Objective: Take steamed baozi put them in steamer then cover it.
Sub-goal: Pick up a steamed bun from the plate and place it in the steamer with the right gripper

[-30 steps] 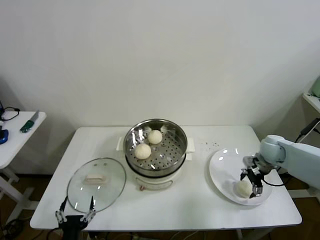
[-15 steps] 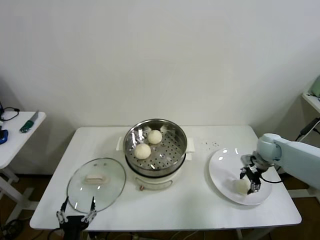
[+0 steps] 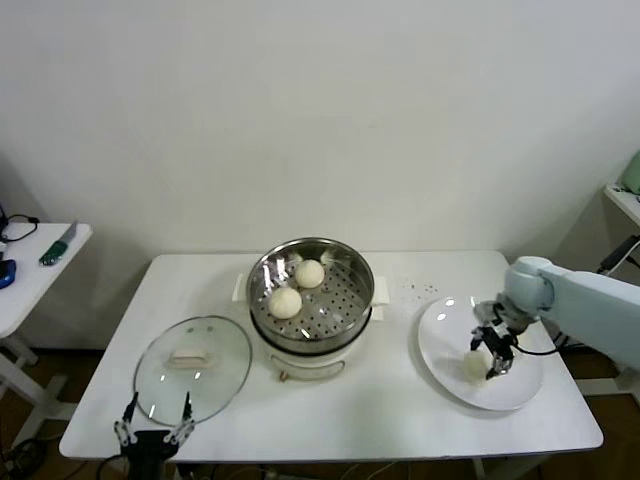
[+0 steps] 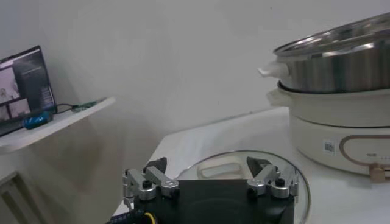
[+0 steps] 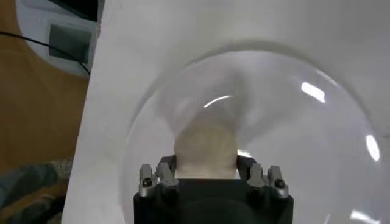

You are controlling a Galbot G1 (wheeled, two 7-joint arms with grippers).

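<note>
two buns (image 3: pixel 286 301) lie in the steel steamer (image 3: pixel 311 288) at frame centre, while the right gripper (image 3: pixel 489 359) at right of the head view has its fingers closed on a third bun (image 3: pixel 474 366) over the white plate (image 3: pixel 520 385). step in hand, by judgement: lifting this bun, which next calls for a carry left to the steamer. glass lid (image 3: pixel 193 367) lies lower left; left gripper (image 3: pixel 152 433) waits beside it, fingers apart.

Three baozi show, two (image 3: pixel 310 273) (image 3: pixel 286 302) in the one steamer (image 3: pixel 352 270) and one (image 3: pixel 474 366) on the single plate (image 3: pixel 440 335), plus one cover (image 3: pixel 222 372) and two tools (image 3: pixel 152 431) (image 3: pixel 495 349).
</note>
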